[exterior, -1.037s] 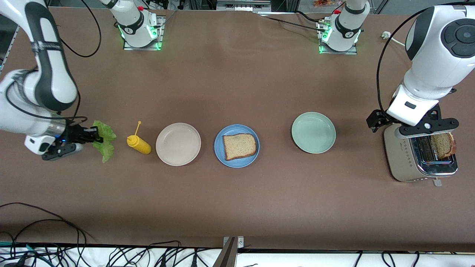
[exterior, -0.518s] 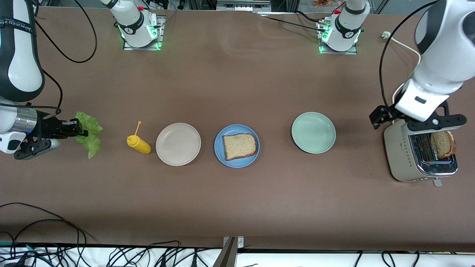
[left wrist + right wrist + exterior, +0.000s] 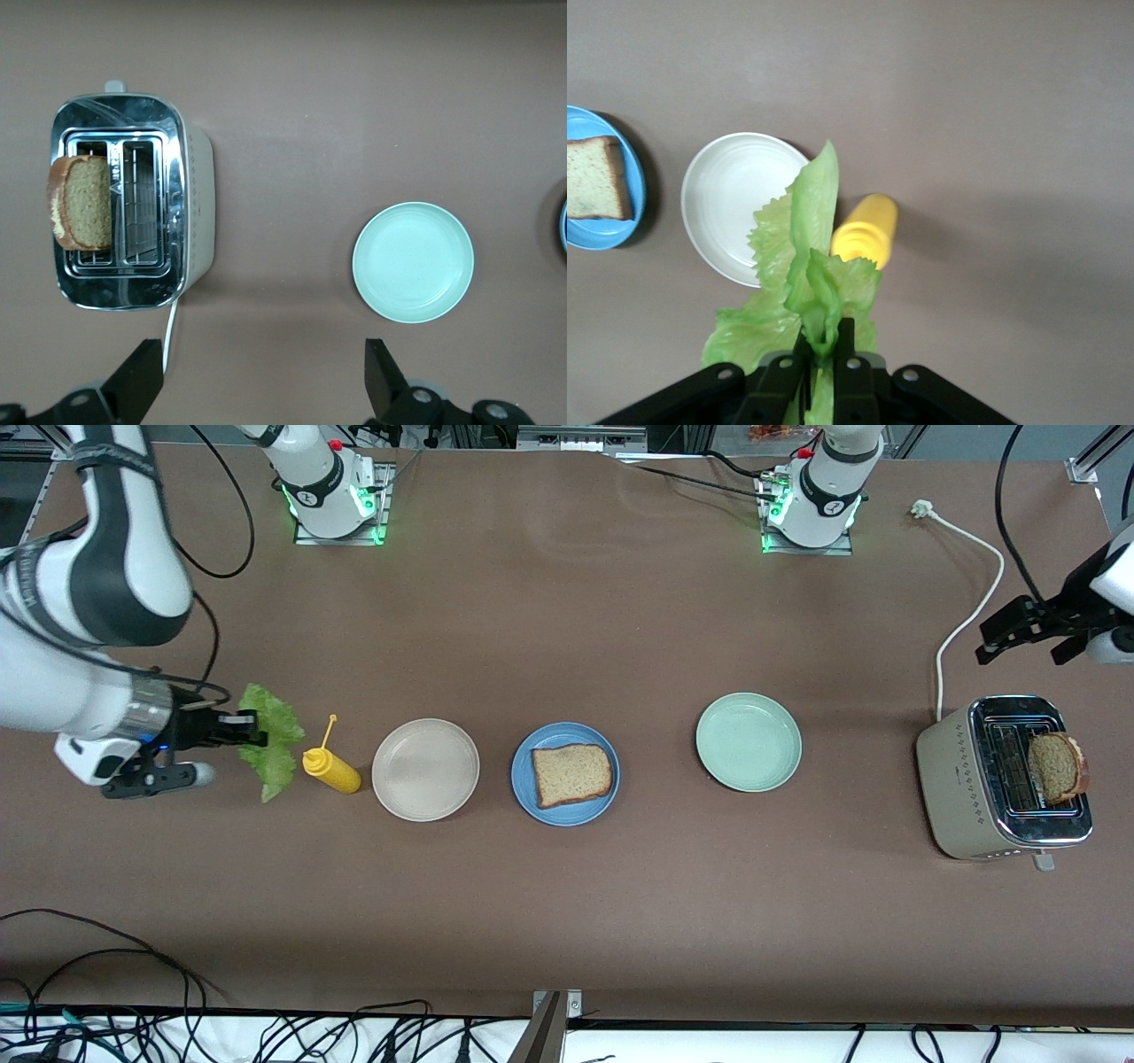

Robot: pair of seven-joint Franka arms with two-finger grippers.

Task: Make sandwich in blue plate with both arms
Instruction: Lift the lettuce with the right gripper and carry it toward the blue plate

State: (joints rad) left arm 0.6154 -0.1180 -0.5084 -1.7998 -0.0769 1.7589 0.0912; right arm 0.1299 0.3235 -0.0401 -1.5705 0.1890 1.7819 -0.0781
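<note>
— What does the table look like?
— A brown table [image 3: 567, 629] carries a row: mustard bottle [image 3: 331, 770], beige plate [image 3: 425, 769], blue plate [image 3: 565, 774] holding one bread slice [image 3: 572, 774], green plate [image 3: 749, 742], and a toaster [image 3: 1005, 779] with a second slice [image 3: 1057, 767] sticking out.

— And the arms?
— The right arm is raised; the right gripper [image 3: 251, 735] is pinched tight on a lettuce leaf [image 3: 271, 740] hanging in the air beside the bottle. The left gripper [image 3: 1019, 627] hangs raised over the table by the toaster, fingers [image 3: 383, 372] spread wide, holding nothing.
</note>
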